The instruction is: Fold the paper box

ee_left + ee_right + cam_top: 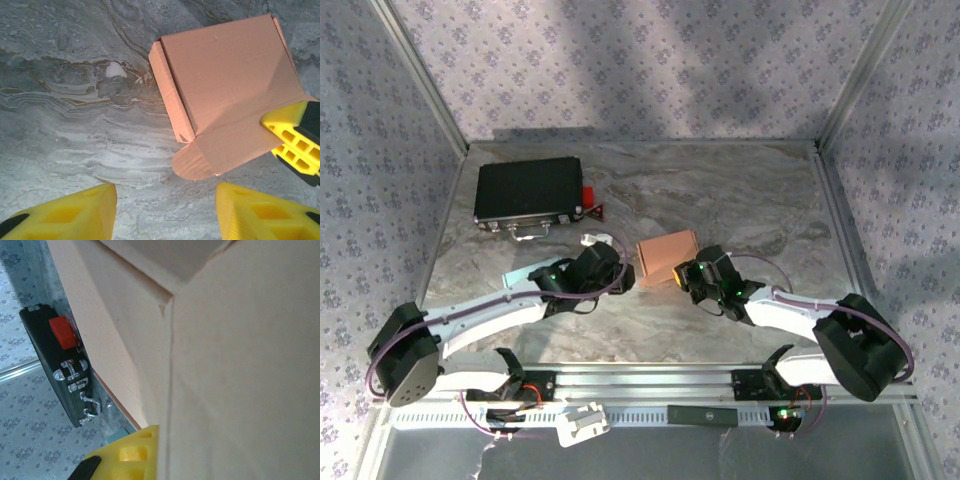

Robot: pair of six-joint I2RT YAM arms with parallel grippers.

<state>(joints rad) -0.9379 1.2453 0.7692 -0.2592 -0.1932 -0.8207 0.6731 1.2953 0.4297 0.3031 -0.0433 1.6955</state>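
The paper box (667, 256) lies flat on the marble table (740, 190), in the gap between my two pincers. It sits just ahead of my left pincer (623, 276) and against the tips of my right pincer (684, 276). Seen from my left wrist, the paper box (230, 85) is up and to the right of my left pincer (165, 192). A narrow side wall stands folded along its left edge, and a rounded tab sticks out toward me at the near corner. My left fingers (75, 210) stand apart with only bare table between them, touching nothing; their bases are cut off at the bottom of the frame.

My right pincer (272, 136) comes in from the right edge of that view, closed on the rim of the box's near flap, with most of it out of frame. From my right wrist the cardboard (240, 365) sits so close to the lens that it covers most of what lies ahead. I see one yellow finger (132, 452) pressed against the sheet, while its partner is hidden behind it.

Farther out, beyond and to the left of my left pincer, rests a black case (528, 192) with metal latches and a red piece (590, 196) at its end. From above, the grip itself is too small to make out.
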